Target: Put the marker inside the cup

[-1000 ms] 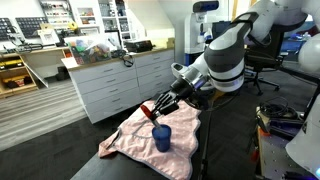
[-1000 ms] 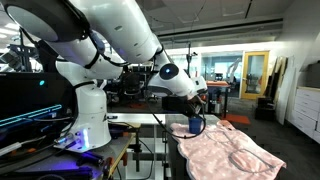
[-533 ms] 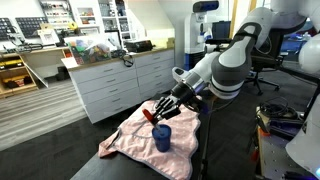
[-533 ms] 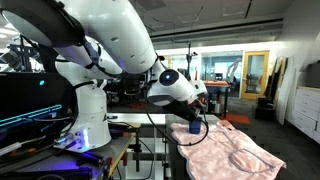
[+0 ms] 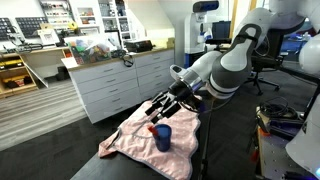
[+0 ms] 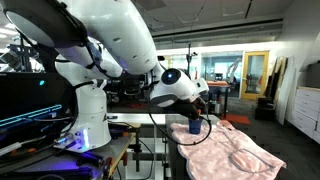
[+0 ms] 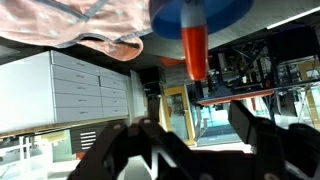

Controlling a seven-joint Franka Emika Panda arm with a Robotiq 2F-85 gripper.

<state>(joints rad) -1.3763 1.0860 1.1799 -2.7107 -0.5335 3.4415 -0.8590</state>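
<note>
Marker (image 7: 196, 50) and tool: state them, Inspector.

Inspector: Gripper (image 7: 192, 130) hangs with its jaws spread wide. In the wrist view the two dark fingers (image 7: 130, 150) stand well apart and nothing lies between them. The marker is not in the grip. It stands in the cup (image 7: 200, 12), one end down inside and the orange-red barrel rising out over the rim.

Supervisor: Which way from the tool, and how does it lie?

Inspector: Below the open jaws, off the line of approach. The marker's long axis points from the cup back at the gap between the fingers, well off upright. In an exterior view the gripper (image 5: 155, 108) sits just above the cup (image 5: 161, 138) and a little to one side, with a red tip (image 5: 152, 127) showing at the rim. I judge the placing done, so the next move is a withdrawal. It should run along the marker's axis, because a sideways drift could catch the free end and tip the cup.

Supervisor: Surroundings?

Inspector: The cup stands on a rumpled pink cloth (image 5: 135, 145), and soft footing may let it rock. In an exterior view the cup (image 6: 196, 126) shows under the gripper (image 6: 200, 108), and the marker's red end can be made out there. The cabinet with drawers (image 5: 120, 85) is well apart. Nothing stands in the line of retreat.
</note>
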